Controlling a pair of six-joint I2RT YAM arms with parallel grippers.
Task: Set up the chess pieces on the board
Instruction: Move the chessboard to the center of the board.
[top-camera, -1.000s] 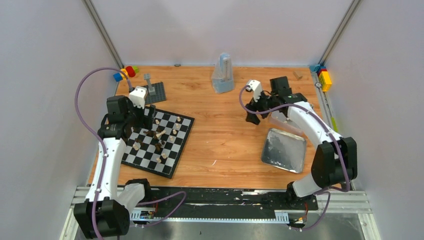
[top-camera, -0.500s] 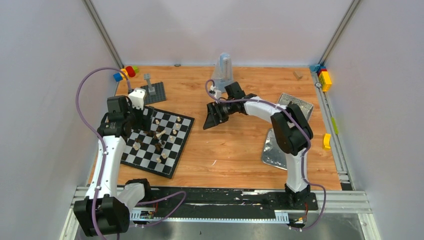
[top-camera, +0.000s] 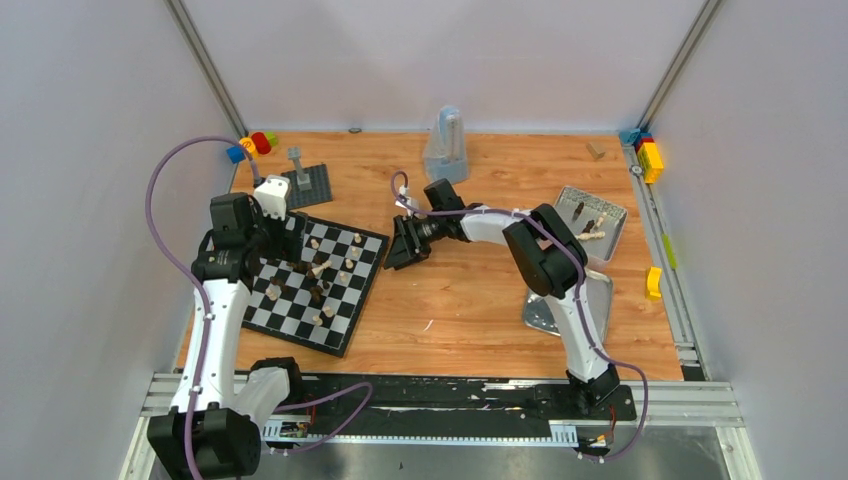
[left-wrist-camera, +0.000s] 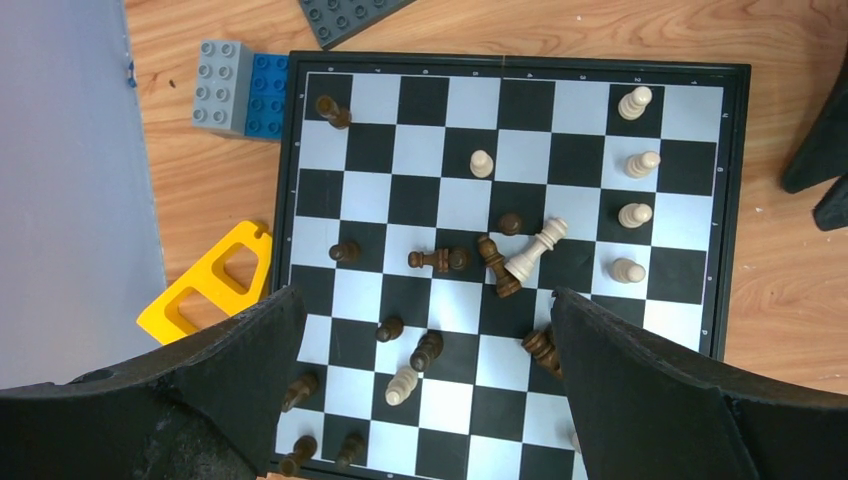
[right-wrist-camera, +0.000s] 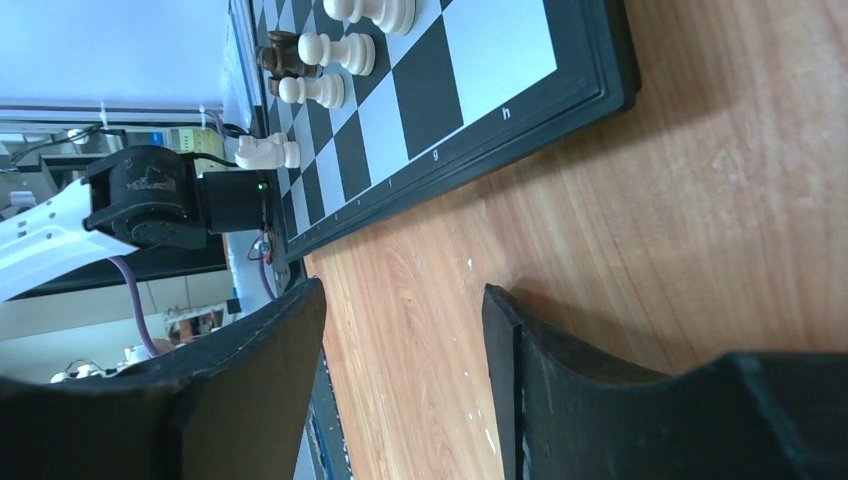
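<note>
Hovering left end effector (left-wrist-camera: 415, 320): open wide, empty, above black-and-white checked chessboard (left-wrist-camera: 420, 100), likely choosing fallen brown/cream chess pieces (left-wrist-camera: 535, 250) | right end effector (right-wrist-camera: 402, 300): parted, empty, beside it.

The left arm (top-camera: 215, 320) goes out left from its base, folds sharply at the elbow and reaches toward the back, its wrist bent over so the left gripper (left-wrist-camera: 422, 297) points down, jaws spread as wide as they go with nothing between them. The right arm (top-camera: 580, 320) climbs from its base, folds sharply at the elbow and stretches its forearm far to the left. The right gripper (right-wrist-camera: 402, 293) sits low, fingers apart and empty.
</note>
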